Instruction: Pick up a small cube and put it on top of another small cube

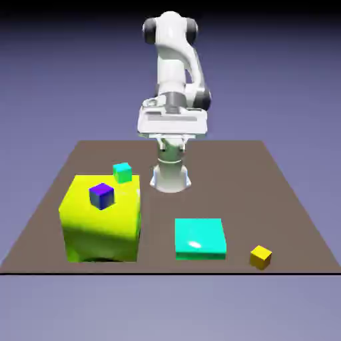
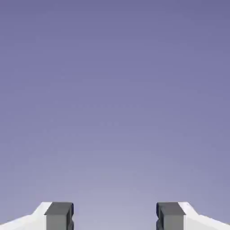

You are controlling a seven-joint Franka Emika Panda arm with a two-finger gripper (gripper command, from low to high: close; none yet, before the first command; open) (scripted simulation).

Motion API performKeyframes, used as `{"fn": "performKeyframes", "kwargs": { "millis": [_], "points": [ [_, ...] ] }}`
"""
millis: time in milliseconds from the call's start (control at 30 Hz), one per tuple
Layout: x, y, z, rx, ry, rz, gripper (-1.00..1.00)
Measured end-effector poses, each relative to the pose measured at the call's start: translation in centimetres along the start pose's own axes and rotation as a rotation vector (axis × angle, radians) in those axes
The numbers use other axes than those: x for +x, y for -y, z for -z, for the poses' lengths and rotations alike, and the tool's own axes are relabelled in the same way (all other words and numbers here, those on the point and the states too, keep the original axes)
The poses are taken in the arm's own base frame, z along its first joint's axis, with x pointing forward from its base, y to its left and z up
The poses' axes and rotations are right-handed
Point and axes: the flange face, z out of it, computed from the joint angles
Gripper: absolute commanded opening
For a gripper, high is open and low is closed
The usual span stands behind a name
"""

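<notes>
The hand stands wide, its two grey fingertips well apart with nothing between them. The hand view shows only the plain backdrop beyond them, with no counter and no cube in it. So the hand looks out level over the scene rather than down at it.

In the exterior view the arm is folded high above the far edge of the counter, well apart from everything on it. Nearer the camera, on the exterior view's left, a big yellow-green block carries a dark-blue cube on its top. A small teal cube sits at that block's far top edge; I cannot tell whether it rests on the block or behind it. A flat teal block lies near the middle, and a small yellow cube is on the right.

The small pink cube shows in neither view, so I cannot tell where it is.

The task seems to be at its very start, with nothing grasped. The next move likely calls for tipping the hand down toward the counter, finding the cube, and lowering over it with the fingertips apart.
</notes>
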Motion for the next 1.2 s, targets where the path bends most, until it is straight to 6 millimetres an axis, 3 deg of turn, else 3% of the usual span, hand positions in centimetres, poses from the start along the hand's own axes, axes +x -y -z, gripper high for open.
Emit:
{"fn": "performKeyframes", "kwargs": {
  "millis": [300, 633, 933, 1200],
  "points": [
    [9.2, -5.9, 6.0, 0.026, -0.029, 0.094, 0.0],
    [15.8, -17.2, 11.1, 0.087, -0.011, 0.179, 0.0],
    [17.4, -30.1, 12.1, 0.19, 0.045, 0.248, 0.0],
    [14.7, -41.8, 9.1, 0.334, 0.115, 0.308, 0.0]
  ]
}}
